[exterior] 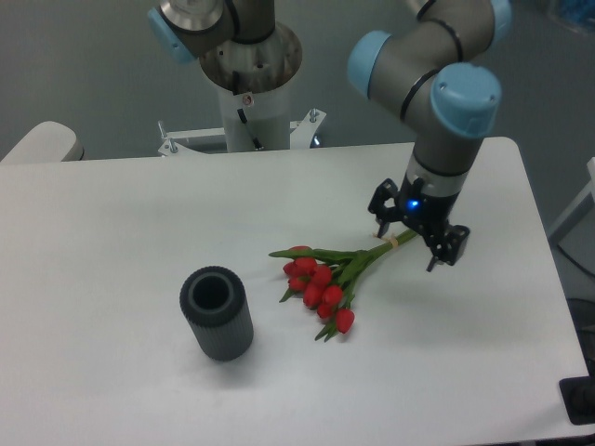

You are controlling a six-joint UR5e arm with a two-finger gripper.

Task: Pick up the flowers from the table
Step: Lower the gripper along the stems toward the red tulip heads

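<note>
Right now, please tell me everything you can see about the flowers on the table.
The flowers are a small bunch of red tulips with green leaves and long green stems, tied near the stem end by a pale band. They lie flat on the white table, blooms pointing toward the lower left, stems running up to the right. The open claw is over the stem end; contact cannot be told. The dark vase stands apart.

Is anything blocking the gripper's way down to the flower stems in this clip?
Nothing visible. The open gripper hangs right over the stem end of the flowers, near the pale band. The vase stands well off to the side.
</note>
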